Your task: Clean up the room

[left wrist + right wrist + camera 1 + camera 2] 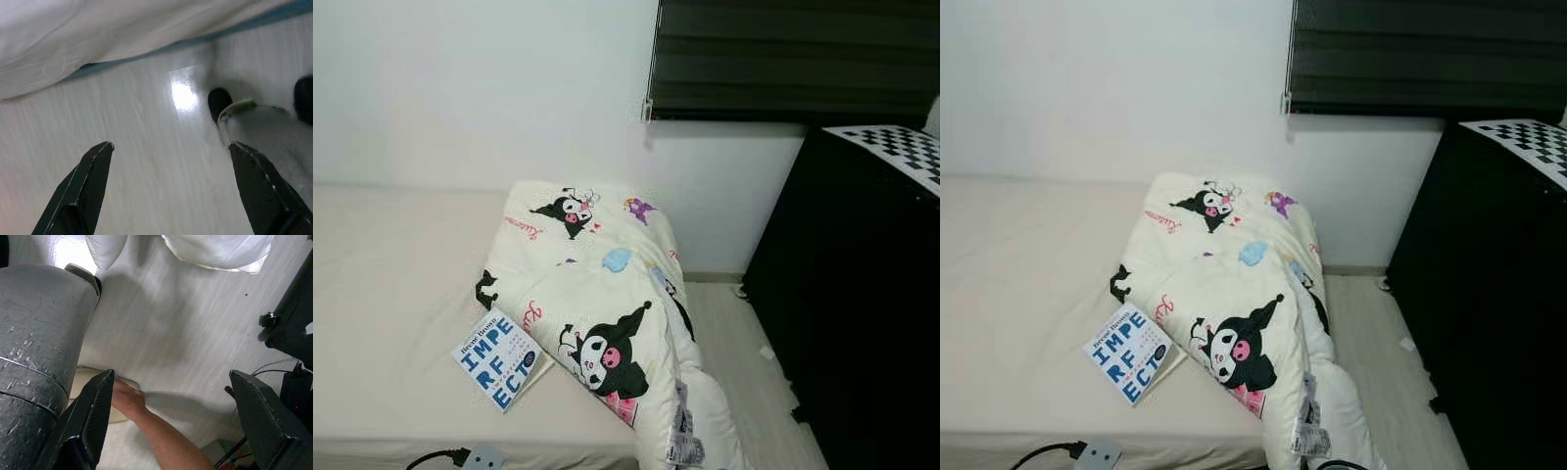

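Note:
A cream cartoon-print duvet [607, 313] lies bunched on the right end of the bed [391, 284], its corner spilling over the edge toward the floor. A blue-and-white book [497, 359] rests on the mattress beside the duvet's left side. My left gripper [168, 161] hangs open over pale floor by the bed's hanging sheet [73, 39]. My right gripper [171, 401] also hangs open above the floor, with nothing between its fingers.
A black cabinet [862, 294] stands on the right, leaving a narrow strip of wood floor [744, 362] between it and the bed. Part of my left arm with a black cable [475, 457] shows in front of the mattress's front edge. A person's foot and leg [142, 416] stand under my right gripper.

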Robot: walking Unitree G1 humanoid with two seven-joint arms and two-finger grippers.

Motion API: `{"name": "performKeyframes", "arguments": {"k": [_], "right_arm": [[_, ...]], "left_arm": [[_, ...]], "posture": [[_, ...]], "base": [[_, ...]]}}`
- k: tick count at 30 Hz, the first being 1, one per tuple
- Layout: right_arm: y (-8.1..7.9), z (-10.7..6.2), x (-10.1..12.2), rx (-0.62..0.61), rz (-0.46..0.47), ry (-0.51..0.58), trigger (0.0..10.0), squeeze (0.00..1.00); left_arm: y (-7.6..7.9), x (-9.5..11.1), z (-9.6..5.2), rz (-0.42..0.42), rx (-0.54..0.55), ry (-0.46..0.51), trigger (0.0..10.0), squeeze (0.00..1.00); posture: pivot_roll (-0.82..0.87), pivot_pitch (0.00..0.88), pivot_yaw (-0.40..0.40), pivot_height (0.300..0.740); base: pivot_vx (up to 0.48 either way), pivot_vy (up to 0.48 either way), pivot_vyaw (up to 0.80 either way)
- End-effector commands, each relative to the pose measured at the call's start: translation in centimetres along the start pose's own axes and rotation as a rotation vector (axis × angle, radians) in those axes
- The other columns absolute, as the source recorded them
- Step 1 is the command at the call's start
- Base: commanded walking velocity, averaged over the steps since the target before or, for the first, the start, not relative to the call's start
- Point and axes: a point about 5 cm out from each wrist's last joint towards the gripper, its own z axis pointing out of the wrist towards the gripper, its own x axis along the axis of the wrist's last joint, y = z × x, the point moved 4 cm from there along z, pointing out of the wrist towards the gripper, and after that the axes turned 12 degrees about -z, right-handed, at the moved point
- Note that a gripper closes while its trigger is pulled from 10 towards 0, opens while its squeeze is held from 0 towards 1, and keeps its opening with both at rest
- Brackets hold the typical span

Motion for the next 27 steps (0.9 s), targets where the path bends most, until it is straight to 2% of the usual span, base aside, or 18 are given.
{"name": "performKeyframes", "arguments": {"k": [1, 2, 4, 5, 8, 10, 13, 15, 19, 24, 27], "right_arm": [[-0.2, 0.0, 0.4, 0.009, 0.019, 0.019, 10.0, 0.0], [-0.2, 0.0, 0.4, 0.009, 0.019, 0.019, 10.0, 0.0], [-0.2, 0.0, 0.4, 0.006, 0.023, 0.024, 10.0, 0.0], [-0.2, 0.0, 0.4, 0.006, 0.023, 0.024, 10.0, 0.0], [-0.2, 0.0, 0.4, 0.003, 0.029, 0.03, 10.0, 0.0], [-0.2, 0.0, 0.4, 0.002, 0.036, 0.036, 10.0, 0.0], [-0.2, 0.0, 0.5, -0.002, 0.057, 0.045, 10.0, 0.0], [-0.3, 0.0, 0.5, -0.002, 0.08, 0.053, 10.0, 0.0], [-0.3, 0.0, 0.4, -0.006, 0.1, 0.053, 10.0, 0.0], [-0.3, 0.0, 0.2, -0.01, 0.088, 0.042, 10.0, 0.0], [-0.4, 0.0, -0.2, -0.011, 0.084, 0.03, 10.0, 0.0]], "left_arm": [[0.2, -0.1, -0.1, -0.05, -0.004, 0.014, 10.0, 0.0], [0.2, -0.1, -0.1, -0.05, -0.004, 0.014, 10.0, 0.0], [0.4, 0.4, -0.2, -0.125, -0.017, 0.064, 10.0, 0.0], [0.4, 0.4, -0.2, -0.125, -0.017, 0.064, 10.0, 0.0], [1.1, 1.4, -0.4, -0.185, -0.085, 0.15, 10.0, 0.0], [1.5, 1.9, -0.5, -0.188, -0.127, 0.184, 10.0, 0.0], [0.9, 11.3, -0.3, -0.241, -0.232, 0.368, 10.0, 0.0], [0.7, 14.3, -0.8, -0.258, -0.275, 0.443, 10.0, 0.0], [0.3, 15.8, -1.3, -0.229, -0.282, 0.504, 10.0, 0.0], [0.2, 16.2, -1.4, -0.219, -0.279, 0.518, 10.0, 0.0], [-0.3, 15.7, -1.2, -0.219, -0.252, 0.49, 10.0, 0.0]], "posture": [[0.02, 0.0, -0.062, 0.74], [0.02, 0.0, -0.062, 0.74], [0.02, 0.0, -0.063, 0.74], [0.02, 0.0, -0.063, 0.74], [0.02, 0.0, -0.065, 0.74], [0.02, 0.0, -0.065, 0.74], [0.02, 0.0, -0.064, 0.74], [0.02, 0.0, -0.064, 0.74], [0.02, 0.0, -0.061, 0.74], [0.02, 0.0, -0.063, 0.74], [0.02, 0.0, -0.063, 0.74]], "base": [[0.277, 0.0, 0.0], [0.277, 0.0, 0.0], [0.388, 0.0, 0.0], [0.401, 0.0, 0.0], [0.415, 0.0, 0.0], [0.416, 0.0, 0.0], [0.251, 0.0, 0.0], [0.0, 0.0, 0.0], [0.0, 0.0, 0.0], [0.0, 0.0, 0.0], [0.0, 0.0, 0.0]]}}
